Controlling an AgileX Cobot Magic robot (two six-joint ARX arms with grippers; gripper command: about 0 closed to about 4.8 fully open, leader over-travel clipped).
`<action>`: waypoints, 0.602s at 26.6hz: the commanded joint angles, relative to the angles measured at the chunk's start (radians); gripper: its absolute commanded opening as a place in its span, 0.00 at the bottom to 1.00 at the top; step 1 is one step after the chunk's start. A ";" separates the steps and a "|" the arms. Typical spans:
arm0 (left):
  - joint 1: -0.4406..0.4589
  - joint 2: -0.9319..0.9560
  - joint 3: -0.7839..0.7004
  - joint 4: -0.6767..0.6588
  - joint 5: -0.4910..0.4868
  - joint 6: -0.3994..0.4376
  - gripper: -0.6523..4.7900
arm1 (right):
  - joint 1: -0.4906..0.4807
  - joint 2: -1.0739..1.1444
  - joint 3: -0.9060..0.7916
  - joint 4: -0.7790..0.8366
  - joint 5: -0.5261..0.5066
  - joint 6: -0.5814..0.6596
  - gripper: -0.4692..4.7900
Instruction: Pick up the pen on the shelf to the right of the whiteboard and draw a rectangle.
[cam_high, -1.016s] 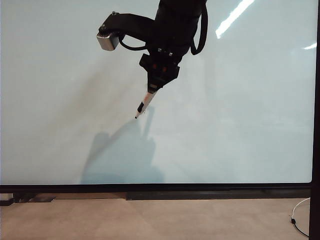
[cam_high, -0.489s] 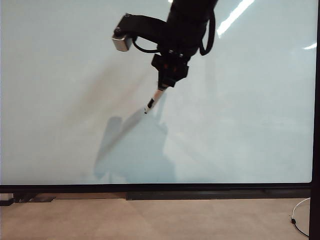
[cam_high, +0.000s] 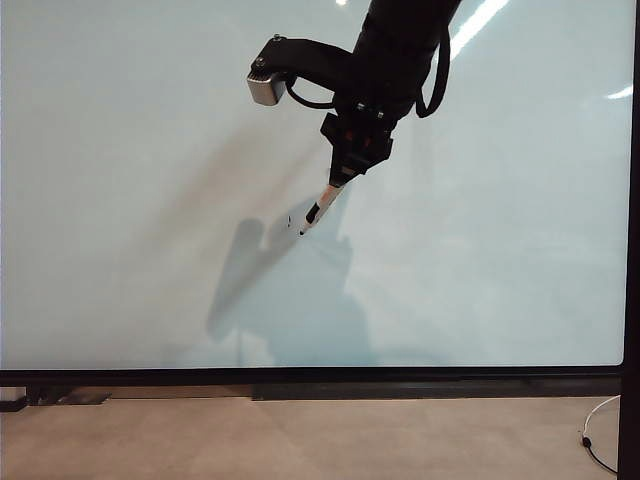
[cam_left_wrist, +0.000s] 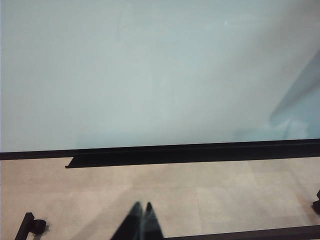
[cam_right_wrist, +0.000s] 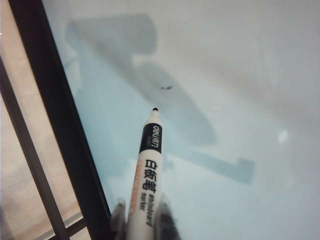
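- Whiteboard marker (cam_high: 320, 207) gripped in right hand (cam_high: 343, 177), tip just off whiteboard (cam_high: 520, 250) near tiny black speck (cam_right_wrist: 166, 87).
- Left hand (cam_left_wrist: 140, 221) low before board's bottom frame, fingers pressed together, holding nothing.

The right arm enters from the top centre of the exterior view, angled down and left. Its right gripper (cam_high: 341, 176) points downward, fingers clamped on a white marker. The left gripper (cam_left_wrist: 141, 220) sits at the bottom centre of its wrist view, fingertips pressed together.
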 joint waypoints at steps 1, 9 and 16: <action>0.000 0.000 0.004 0.010 0.002 0.000 0.11 | -0.011 -0.004 0.007 0.014 -0.005 0.007 0.08; 0.000 0.000 0.003 0.010 0.002 0.000 0.11 | -0.022 -0.004 0.007 0.061 0.003 0.002 0.08; 0.000 0.000 0.003 0.010 0.002 0.000 0.11 | -0.021 -0.005 0.018 0.069 0.019 -0.010 0.08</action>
